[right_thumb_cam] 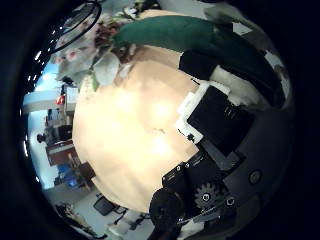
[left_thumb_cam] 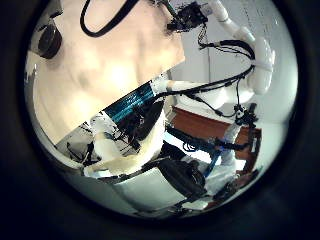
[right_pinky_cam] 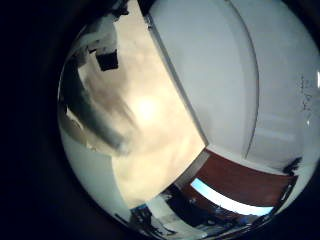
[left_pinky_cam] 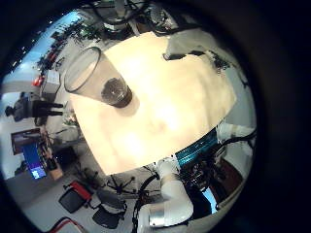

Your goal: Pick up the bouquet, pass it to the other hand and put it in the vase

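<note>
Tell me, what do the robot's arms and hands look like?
The right hand is chunky black and white blocks with a small toothed gear. The left arm shows white rounded parts. The right arm is white, made of round tubes joined at bends.

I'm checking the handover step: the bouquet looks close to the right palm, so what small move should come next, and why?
Probably move the bouquet toward the left hand. Its green wrap and flowers are held up off the table in the right hand. The vase stands empty below the left hand.
</note>
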You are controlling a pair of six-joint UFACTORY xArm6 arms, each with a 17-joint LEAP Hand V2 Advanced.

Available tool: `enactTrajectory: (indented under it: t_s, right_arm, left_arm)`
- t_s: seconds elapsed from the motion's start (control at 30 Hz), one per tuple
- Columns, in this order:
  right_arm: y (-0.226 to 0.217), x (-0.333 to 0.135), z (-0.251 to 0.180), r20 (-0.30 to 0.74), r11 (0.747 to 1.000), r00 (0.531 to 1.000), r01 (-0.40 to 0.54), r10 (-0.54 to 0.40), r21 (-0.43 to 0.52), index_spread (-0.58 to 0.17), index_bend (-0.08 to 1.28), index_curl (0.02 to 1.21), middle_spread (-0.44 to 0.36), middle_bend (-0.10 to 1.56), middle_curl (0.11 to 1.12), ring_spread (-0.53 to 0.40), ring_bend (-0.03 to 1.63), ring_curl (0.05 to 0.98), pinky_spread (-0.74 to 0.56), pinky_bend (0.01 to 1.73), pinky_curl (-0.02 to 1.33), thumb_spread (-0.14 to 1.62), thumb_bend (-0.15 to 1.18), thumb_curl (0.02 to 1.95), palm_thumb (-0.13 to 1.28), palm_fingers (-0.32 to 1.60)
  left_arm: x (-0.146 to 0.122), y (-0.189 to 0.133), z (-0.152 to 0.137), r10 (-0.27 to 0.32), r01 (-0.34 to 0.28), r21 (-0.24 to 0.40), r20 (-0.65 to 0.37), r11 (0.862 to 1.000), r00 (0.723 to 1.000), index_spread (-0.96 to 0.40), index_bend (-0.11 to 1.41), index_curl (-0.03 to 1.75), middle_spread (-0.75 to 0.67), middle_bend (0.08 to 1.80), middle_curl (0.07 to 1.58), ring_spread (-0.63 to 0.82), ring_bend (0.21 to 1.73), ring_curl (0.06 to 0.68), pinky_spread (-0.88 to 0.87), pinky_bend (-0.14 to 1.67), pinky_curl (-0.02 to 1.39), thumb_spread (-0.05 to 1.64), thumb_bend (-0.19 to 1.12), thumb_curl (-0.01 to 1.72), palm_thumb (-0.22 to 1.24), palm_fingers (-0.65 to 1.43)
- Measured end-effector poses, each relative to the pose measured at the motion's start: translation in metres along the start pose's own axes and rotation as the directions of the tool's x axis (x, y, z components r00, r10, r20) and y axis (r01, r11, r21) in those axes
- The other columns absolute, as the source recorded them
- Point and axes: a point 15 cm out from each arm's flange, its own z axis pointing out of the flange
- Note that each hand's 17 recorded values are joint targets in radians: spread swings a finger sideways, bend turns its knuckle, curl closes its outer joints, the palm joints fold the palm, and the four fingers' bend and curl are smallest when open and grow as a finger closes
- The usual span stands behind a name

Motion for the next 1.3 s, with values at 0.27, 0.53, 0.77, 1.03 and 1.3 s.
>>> enactTrajectory:
  t_s: [0.27, 0.53, 0.77, 1.03, 1.3]
  right_arm:
    - [0.001, 0.011, -0.066, 0.012, 0.992, 0.999, 0.037, -0.038, 0.118, -0.273, 1.08, 0.97, -0.127, 1.34, 0.82, -0.193, 1.44, 0.687, -0.17, 1.41, 0.63, 0.88, 0.10, 0.88, 1.19, 1.14]
    - [0.011, 0.026, -0.104, 0.077, 0.985, 0.996, 0.036, -0.050, 0.169, -0.254, 1.10, 0.95, -0.116, 1.36, 0.80, -0.188, 1.45, 0.692, -0.17, 1.37, 0.68, 0.87, 0.09, 0.97, 1.18, 1.13]
    - [0.023, 0.026, -0.122, 0.244, 0.982, 0.966, 0.045, -0.090, 0.183, -0.242, 1.12, 0.94, -0.112, 1.37, 0.78, -0.185, 1.45, 0.692, -0.18, 1.34, 0.72, 0.87, 0.08, 1.04, 1.17, 1.14]
    - [0.025, 0.021, -0.137, 0.316, 0.968, 0.935, 0.084, -0.158, 0.236, -0.234, 1.13, 0.92, -0.109, 1.38, 0.76, -0.185, 1.45, 0.691, -0.18, 1.31, 0.77, 0.86, 0.07, 1.10, 1.16, 1.14]
    - [0.022, -0.013, -0.157, 0.516, 0.948, 0.819, 0.098, -0.250, 0.304, -0.227, 1.15, 0.91, -0.107, 1.39, 0.74, -0.184, 1.46, 0.690, -0.18, 1.28, 0.81, 0.85, 0.06, 1.16, 1.16, 1.15]
  left_arm:
    - [0.004, -0.003, 0.002, -0.004, 0.004, 0.003, -0.017, 1.000, 1.000, -0.15, 0.19, 0.43, 0.03, 0.24, 0.43, 0.19, 0.69, 0.114, 0.25, 0.73, -0.01, 1.13, -0.02, 0.29, 0.17, 0.38]
    - [0.004, -0.010, 0.004, -0.016, 0.017, 0.015, -0.036, 1.000, 0.999, -0.16, 0.19, 0.43, 0.03, 0.25, 0.43, 0.19, 0.69, 0.112, 0.25, 0.73, -0.01, 1.13, -0.02, 0.29, 0.17, 0.38]
    - [0.002, -0.035, 0.001, -0.059, 0.069, 0.088, -0.110, 0.994, 0.992, -0.16, 0.19, 0.43, 0.03, 0.25, 0.43, 0.19, 0.69, 0.115, 0.25, 0.73, -0.01, 1.13, -0.02, 0.29, 0.19, 0.38]
    - [0.002, -0.068, -0.017, -0.093, 0.138, 0.211, -0.210, 0.968, 0.973, -0.14, 0.18, 0.43, 0.04, 0.23, 0.43, 0.19, 0.69, 0.119, 0.25, 0.74, 0.00, 1.12, -0.02, 0.29, 0.19, 0.36]
    - [0.002, -0.120, -0.031, -0.135, 0.232, 0.297, -0.312, 0.926, 0.940, -0.09, 0.18, 0.42, 0.07, 0.23, 0.42, 0.21, 0.70, 0.123, 0.26, 0.75, 0.00, 1.09, -0.02, 0.30, 0.17, 0.34]
